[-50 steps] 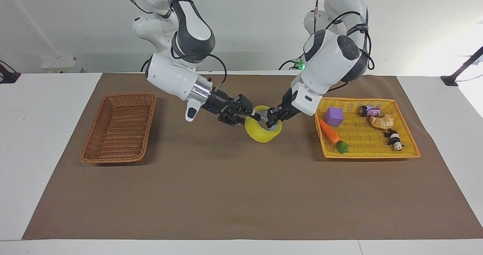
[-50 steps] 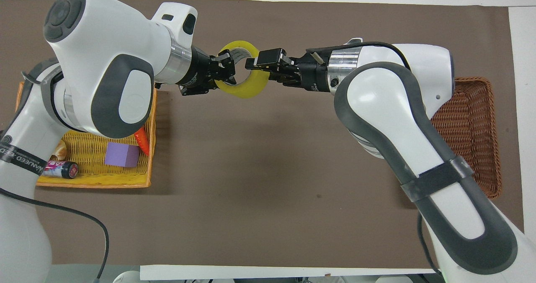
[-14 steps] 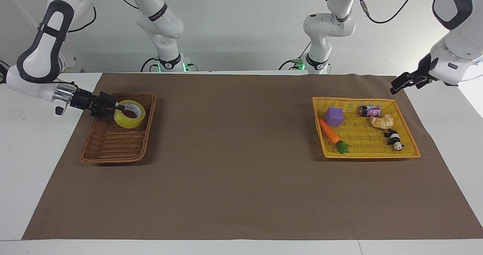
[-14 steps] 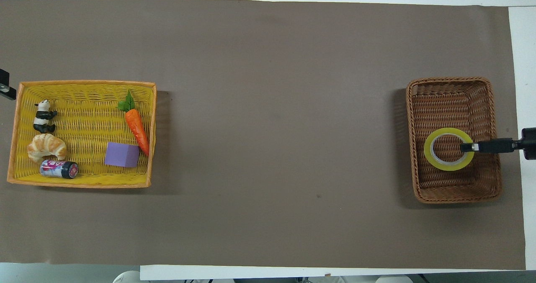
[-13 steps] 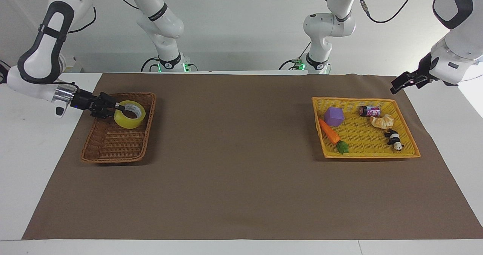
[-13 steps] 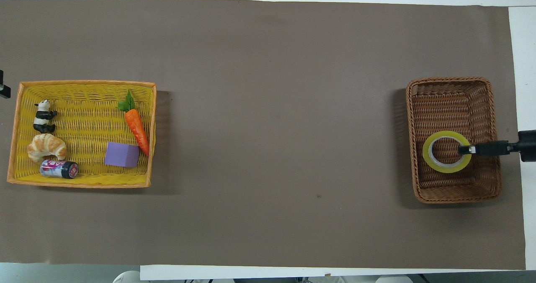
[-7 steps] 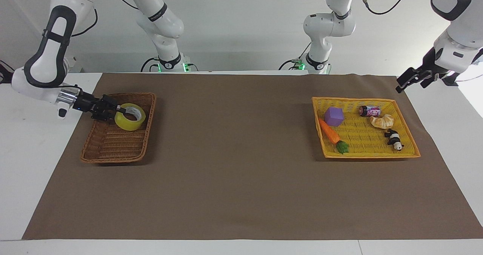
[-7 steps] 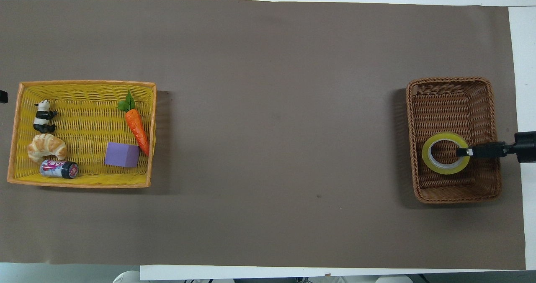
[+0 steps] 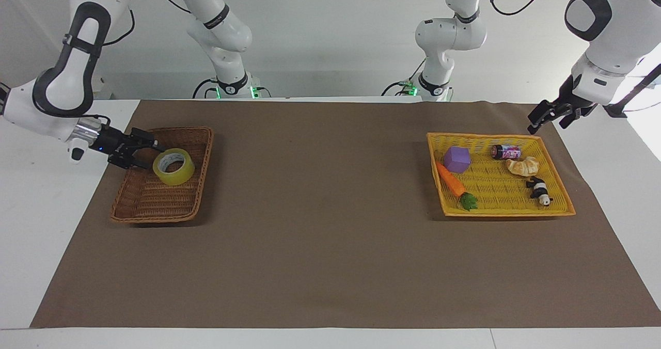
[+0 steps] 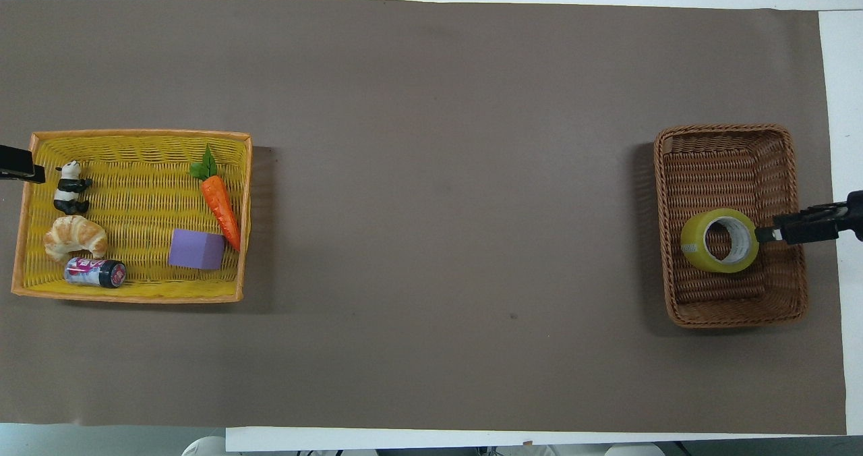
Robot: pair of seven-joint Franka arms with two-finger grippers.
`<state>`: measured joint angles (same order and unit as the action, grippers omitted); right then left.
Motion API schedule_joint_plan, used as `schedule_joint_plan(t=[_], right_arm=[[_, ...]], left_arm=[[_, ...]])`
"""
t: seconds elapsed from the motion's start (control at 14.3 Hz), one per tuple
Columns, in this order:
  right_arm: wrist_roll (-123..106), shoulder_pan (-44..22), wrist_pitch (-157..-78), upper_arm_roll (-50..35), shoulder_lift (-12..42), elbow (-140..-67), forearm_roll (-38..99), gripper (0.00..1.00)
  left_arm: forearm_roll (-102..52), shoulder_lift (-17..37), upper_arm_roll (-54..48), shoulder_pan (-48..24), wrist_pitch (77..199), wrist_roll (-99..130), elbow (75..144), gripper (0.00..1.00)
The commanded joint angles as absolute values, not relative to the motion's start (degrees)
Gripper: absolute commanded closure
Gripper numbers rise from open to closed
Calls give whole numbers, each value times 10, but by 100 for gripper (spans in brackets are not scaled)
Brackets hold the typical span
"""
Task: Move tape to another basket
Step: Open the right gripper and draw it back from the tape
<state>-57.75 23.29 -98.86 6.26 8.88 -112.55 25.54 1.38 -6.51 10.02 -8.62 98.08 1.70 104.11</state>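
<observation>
Tape (image 9: 174,167), a stiff, light, slick-sided roll best pinched through its core wall, lies tilted in the brown wicker basket (image 9: 193,204) just beside my right gripper (image 9: 143,153), jaws apart and empty, while my left gripper (image 9: 545,115) waits open over the yellow tray basket's (image 9: 508,213) corner.

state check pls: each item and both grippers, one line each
tape: in the basket, tilted, released
basket: on the mat, holds only the tape
right gripper: open, over the basket's edge, just clear of the tape
left gripper: open, waiting in the air by the yellow tray
carrot, purple block, can, croissant, panda: lying in the yellow tray
</observation>
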Motion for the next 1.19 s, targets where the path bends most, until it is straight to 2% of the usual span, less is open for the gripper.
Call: schedule_joint_plan(t=[0.0,0.07,0.21,0.49,0.56,0.84,1.05,1.12], right_arm=[[-525,198,-998,59,47,-1101,189,0],[-481,179,-993,59,35,-1086,162,0],[-392,151,-988,55,9,-1060,110,0],[-142,115,-871,49,3,-982,77,0],[-121,106,-841,48,7,-958,56,0],[-119,25,-824,50,21,-882,-44,0],[-114,13,-796,65,39,-850,1,0],[-111,-16,-796,96,40,-850,10,0]], left_arm=[[39,-7,102,-105,906,14,930,0],[39,17,103,-105,881,14,889,0],[44,24,103,-105,880,14,882,0],[57,39,103,-113,879,15,884,0],[61,39,104,-113,873,16,883,0],[91,31,111,-105,855,70,882,0],[90,29,112,-100,857,72,882,0],[90,29,112,-93,857,70,882,0]])
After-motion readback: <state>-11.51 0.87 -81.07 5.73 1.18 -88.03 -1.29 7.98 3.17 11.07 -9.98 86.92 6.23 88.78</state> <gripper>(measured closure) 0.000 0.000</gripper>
